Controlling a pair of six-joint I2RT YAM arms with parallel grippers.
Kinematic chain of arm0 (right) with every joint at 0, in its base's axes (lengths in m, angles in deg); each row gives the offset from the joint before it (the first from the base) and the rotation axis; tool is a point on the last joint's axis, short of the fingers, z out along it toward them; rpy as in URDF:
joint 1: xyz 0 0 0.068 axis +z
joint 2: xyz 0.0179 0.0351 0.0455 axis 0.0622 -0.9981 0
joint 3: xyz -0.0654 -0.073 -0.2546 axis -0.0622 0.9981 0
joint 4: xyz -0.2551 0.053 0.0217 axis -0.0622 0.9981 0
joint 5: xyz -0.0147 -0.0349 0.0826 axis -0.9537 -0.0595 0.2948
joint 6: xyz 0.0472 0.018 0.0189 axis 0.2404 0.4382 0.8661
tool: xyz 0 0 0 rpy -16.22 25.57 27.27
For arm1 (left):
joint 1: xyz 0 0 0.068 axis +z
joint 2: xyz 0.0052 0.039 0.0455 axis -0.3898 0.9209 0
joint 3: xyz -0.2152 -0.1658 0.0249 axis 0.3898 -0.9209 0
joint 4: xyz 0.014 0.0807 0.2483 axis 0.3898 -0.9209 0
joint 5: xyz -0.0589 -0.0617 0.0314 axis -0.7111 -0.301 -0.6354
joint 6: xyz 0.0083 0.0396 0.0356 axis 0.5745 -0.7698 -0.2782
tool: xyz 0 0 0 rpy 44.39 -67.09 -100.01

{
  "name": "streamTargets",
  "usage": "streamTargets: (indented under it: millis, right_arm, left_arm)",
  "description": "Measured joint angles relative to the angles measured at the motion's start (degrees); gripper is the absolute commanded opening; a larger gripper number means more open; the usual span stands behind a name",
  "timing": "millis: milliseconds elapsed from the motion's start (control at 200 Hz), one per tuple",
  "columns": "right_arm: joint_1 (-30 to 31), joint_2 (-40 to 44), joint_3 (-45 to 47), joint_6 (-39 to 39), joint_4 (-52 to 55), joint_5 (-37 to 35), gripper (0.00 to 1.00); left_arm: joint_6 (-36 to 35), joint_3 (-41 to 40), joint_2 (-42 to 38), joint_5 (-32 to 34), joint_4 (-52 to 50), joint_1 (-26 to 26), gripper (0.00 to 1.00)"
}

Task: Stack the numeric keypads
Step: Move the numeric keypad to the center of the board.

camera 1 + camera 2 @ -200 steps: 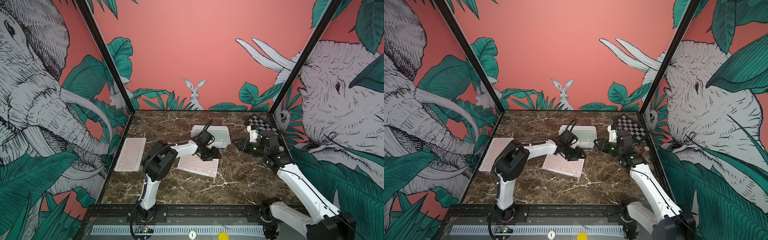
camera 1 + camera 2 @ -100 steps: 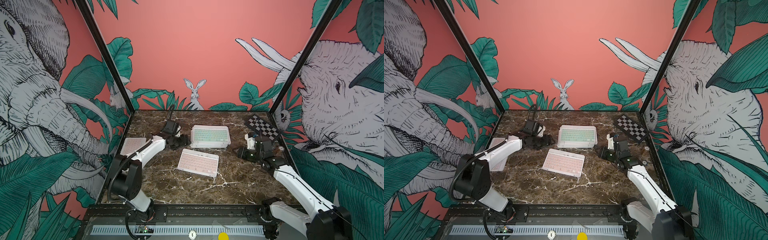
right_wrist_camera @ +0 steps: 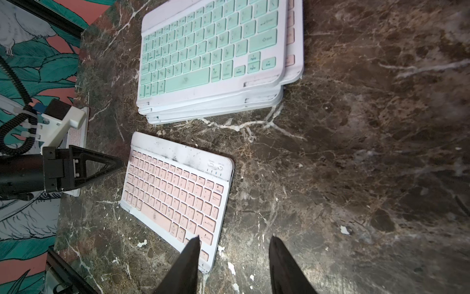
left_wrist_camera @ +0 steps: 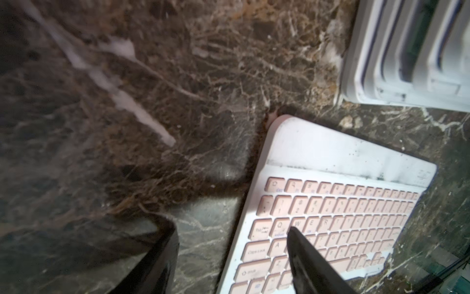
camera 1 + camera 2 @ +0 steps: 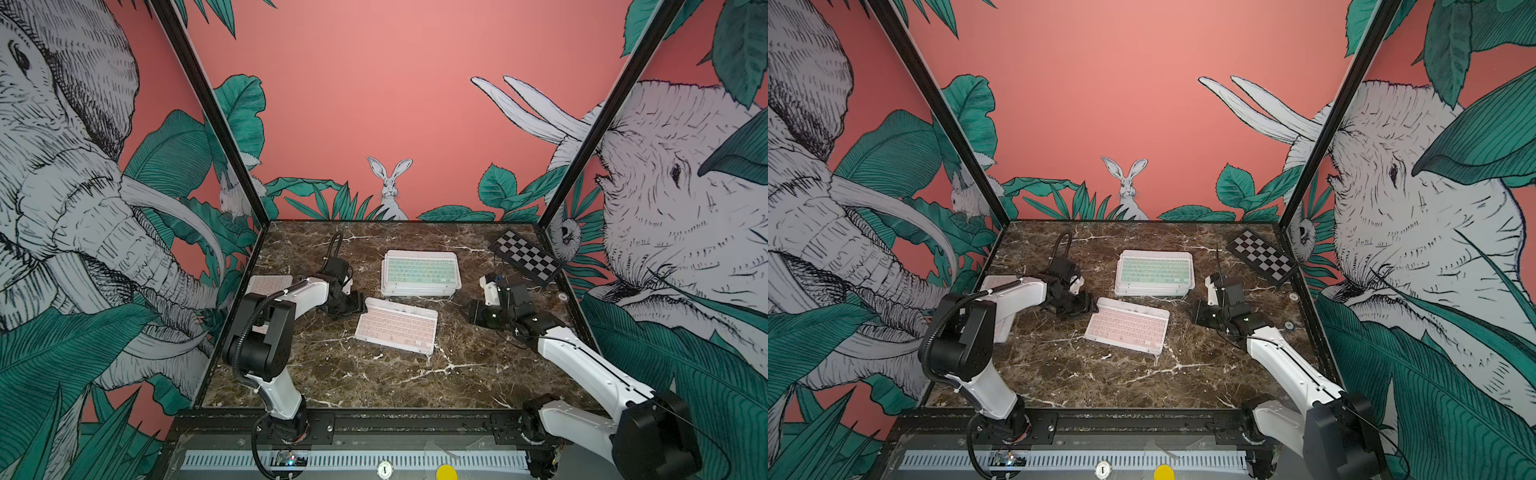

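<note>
A pink-keyed keypad (image 5: pixel 397 330) (image 5: pixel 1127 326) lies flat mid-table, slightly skewed. Behind it stands a stack of several keypads (image 5: pixel 420 272) (image 5: pixel 1154 272) (image 3: pixel 211 56) with a mint-green one on top. Another pink keypad (image 5: pixel 268 286) lies at the left wall, partly hidden by the left arm. My left gripper (image 5: pixel 353 305) (image 4: pixel 230 225) is open at the loose keypad's (image 4: pixel 330 203) left edge, one finger over its keys and one over the marble. My right gripper (image 5: pixel 471 313) (image 3: pixel 235 238) is open at the keypad's (image 3: pixel 175 193) right end, one fingertip over its corner.
A black-and-white checkered board (image 5: pixel 525 257) (image 5: pixel 1262 257) lies in the back right corner. Two small round discs (image 5: pixel 1293 296) sit by the right wall. Black frame posts and printed walls close in the marble table (image 5: pixel 374 382) on three sides.
The left gripper swung from between the stack and the loose keypad out to the left, then back to that keypad's left edge. The right gripper crept toward its right end. No keypad moved.
</note>
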Motion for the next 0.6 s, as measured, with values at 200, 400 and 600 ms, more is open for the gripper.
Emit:
streamTargets:
  millis: [200,400,600]
  right_arm:
    - [0.04,-1.6,0.39,0.13,-0.61,-0.11,0.45]
    - [0.04,-2.82,0.39,0.2,-0.76,-0.11,0.46]
    - [0.04,-5.01,0.39,-0.68,-0.37,-0.04,0.48]
  left_arm:
    - [-0.24,-0.55,-0.2,-0.07,1.38,-1.95,0.7]
    - [-0.02,-0.52,-0.07,0.09,2.23,-7.5,0.7]
    - [1.81,-0.98,-0.11,-0.26,3.65,-11.74,0.7]
